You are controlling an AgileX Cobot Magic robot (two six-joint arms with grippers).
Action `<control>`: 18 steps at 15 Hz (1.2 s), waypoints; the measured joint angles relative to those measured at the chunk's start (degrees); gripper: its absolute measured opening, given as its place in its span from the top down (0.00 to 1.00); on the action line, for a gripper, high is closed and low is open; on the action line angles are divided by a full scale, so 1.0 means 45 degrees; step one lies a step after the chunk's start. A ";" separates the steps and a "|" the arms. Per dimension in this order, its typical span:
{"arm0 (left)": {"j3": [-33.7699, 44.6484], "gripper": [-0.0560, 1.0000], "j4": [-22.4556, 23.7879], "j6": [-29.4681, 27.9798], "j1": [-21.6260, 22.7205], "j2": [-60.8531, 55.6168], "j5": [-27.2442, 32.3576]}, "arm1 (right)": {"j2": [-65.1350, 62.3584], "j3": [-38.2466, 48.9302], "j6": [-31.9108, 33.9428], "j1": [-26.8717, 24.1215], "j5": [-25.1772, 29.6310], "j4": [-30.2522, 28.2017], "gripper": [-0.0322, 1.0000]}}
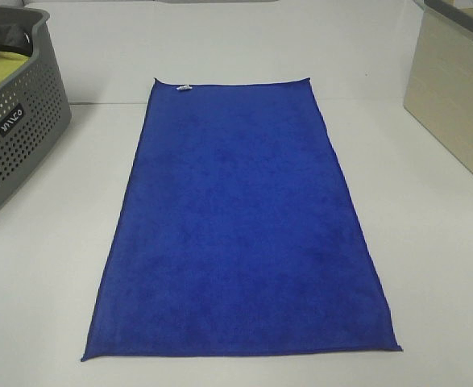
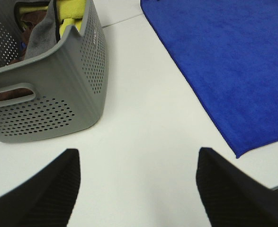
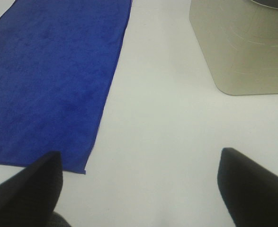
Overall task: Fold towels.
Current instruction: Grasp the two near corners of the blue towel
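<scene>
The royal-blue plush microfibre towel [image 1: 244,226] is lying flat and fully spread on the white table [image 1: 429,242], a long rectangle with a stitched hem. A small white tag [image 1: 184,88] is sitting at its far corner, on the robot's left. The towel is resting between the two end effectors. One near corner is lying just ahead of the left end effector [image 2: 138,151], toward the robot's right. The other is lying just ahead of the right end effector [image 3: 141,151], toward the robot's left.

Both end effectors are standing released, with their jaws wide and only bare table between them. Only their black fingers [image 2: 44,189] are showing, and the high camera is not catching them.

Ahead of the left end effector, on its outer side, a grey perforated plastic basket [image 2: 49,94] is being cut off by the frame. It is holding a yellow-green cloth [image 2: 72,14] and a dark cloth [image 2: 39,33], both mostly hidden. Ahead of the right end effector, a beige box [image 3: 243,47] is also being cut off. The print on the tag is too small to read.
</scene>
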 joint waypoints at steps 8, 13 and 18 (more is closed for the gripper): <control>0.0000 0.32 0.0000 0.0000 0.0000 0.0000 0.0000 | 0.0000 0.0000 0.0000 0.0000 0.0000 0.0000 0.16; 0.0000 0.32 0.0000 0.0000 0.0000 0.0000 0.0000 | 0.0000 0.0000 0.0000 0.0000 0.0000 0.0000 0.16; 0.0000 0.32 0.0000 0.0000 0.0000 0.0000 0.0000 | 0.0000 0.0000 0.0000 0.0000 0.0000 0.0000 0.16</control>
